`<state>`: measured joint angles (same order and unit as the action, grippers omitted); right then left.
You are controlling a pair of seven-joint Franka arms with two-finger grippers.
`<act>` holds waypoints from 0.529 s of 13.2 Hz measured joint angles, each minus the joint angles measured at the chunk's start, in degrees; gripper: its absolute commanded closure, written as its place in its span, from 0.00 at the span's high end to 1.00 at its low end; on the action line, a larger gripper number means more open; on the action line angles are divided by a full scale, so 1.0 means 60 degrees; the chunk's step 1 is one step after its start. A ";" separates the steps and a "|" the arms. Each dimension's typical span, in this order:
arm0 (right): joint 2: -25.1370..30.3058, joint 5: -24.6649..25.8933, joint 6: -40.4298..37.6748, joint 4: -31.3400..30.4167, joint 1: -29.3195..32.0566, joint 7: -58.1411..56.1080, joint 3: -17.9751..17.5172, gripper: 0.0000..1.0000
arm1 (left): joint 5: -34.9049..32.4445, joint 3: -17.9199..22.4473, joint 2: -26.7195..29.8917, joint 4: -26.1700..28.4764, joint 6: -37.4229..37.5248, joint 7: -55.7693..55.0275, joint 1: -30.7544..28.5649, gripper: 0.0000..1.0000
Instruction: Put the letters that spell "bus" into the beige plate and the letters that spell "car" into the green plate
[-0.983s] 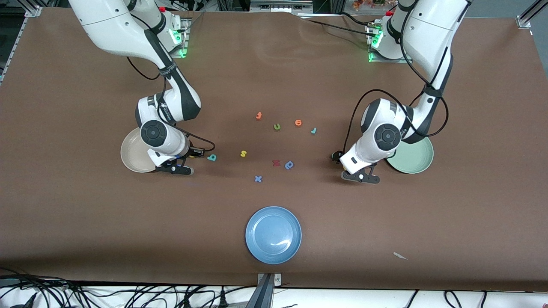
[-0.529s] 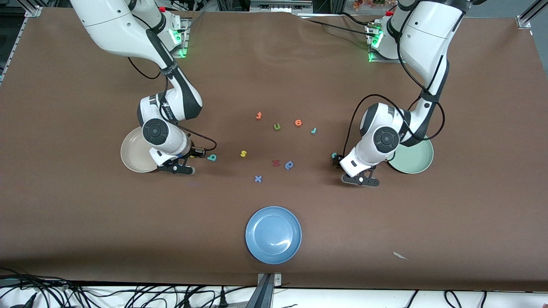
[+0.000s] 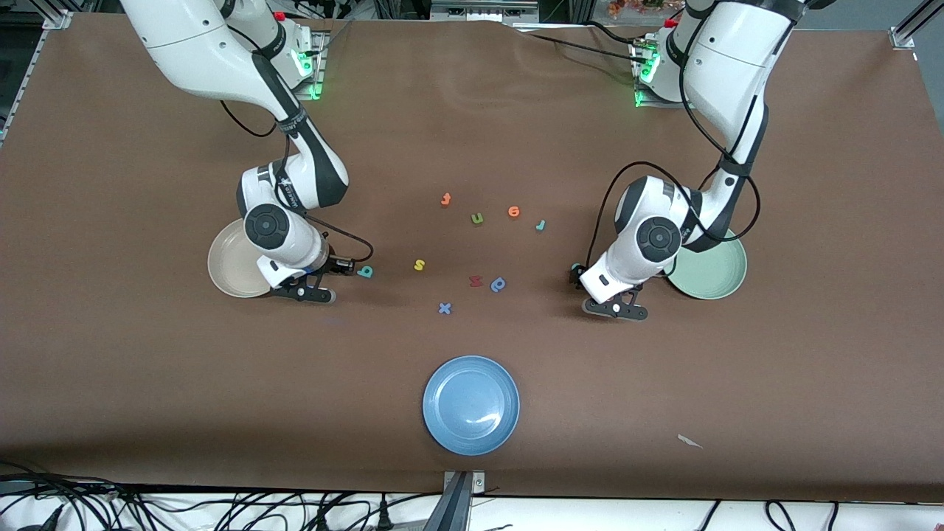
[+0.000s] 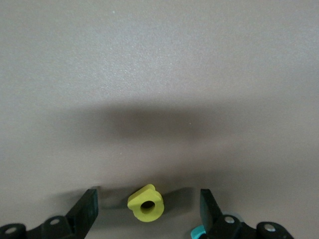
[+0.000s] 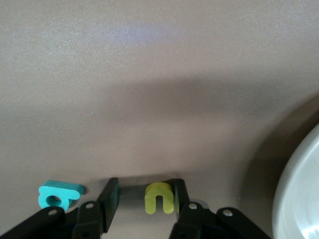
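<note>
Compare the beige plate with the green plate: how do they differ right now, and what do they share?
The beige plate is cream and lies at the right arm's end of the table; the green plate is pale mint and lies at the left arm's end. Both are round, shallow, alike in size, partly covered by an arm, with no letters visible.

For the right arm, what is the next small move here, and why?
Probably close the right claw on the small yellow foam letter "u". It lies flat on the brown table between the open fingers, one touching it and the other apart, with the round cream-beige plate beside it. The left claw stands open astride the small yellow foam letter "a".
</note>
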<state>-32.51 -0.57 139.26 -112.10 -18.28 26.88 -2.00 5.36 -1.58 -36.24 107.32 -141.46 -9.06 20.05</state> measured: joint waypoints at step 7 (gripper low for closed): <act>-0.0005 0.0000 0.0000 -0.0007 0.0013 -0.0046 0.0003 0.43 | 0.0000 0.0219 -0.0009 0.0059 0.0348 0.0001 0.0014 0.91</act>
<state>-32.54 -0.57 139.25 -112.14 -18.20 26.61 -1.98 5.36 -0.27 -36.29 107.68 -139.37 -9.06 20.14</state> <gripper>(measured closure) 0.467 0.079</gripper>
